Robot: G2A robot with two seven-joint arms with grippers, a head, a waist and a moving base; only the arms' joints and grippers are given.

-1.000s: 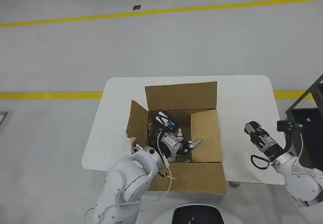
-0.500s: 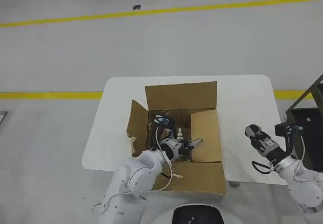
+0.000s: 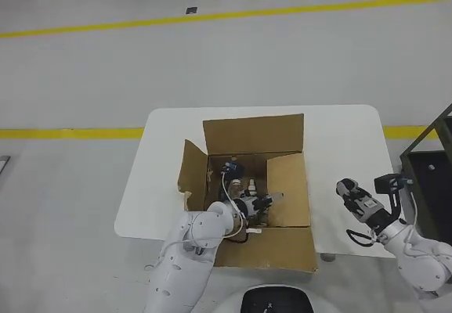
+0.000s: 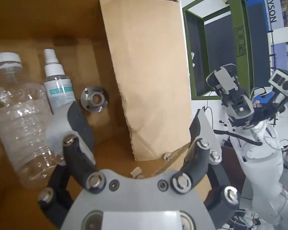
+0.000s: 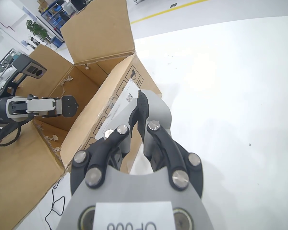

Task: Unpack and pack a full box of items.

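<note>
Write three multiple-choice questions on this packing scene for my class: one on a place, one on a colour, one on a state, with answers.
1. Where is the left hand?
A. Inside the cardboard box
B. Over the bare table
C. On the green cart

2. What colour is the cap of the clear bottle?
A. Red
B. White
C. Blue

3. How is the right hand?
A. Wide open
B. Gripping a bottle
C. Shut, empty

Answers: 1 A, the box's walls and floor surround it; 2 B, the cap is plainly white; 3 C, its fingers meet with nothing between.

Brown box (image 3: 253,134), wht table (image 3: 343,141), clear bottle (image 4: 16,125)
</note>
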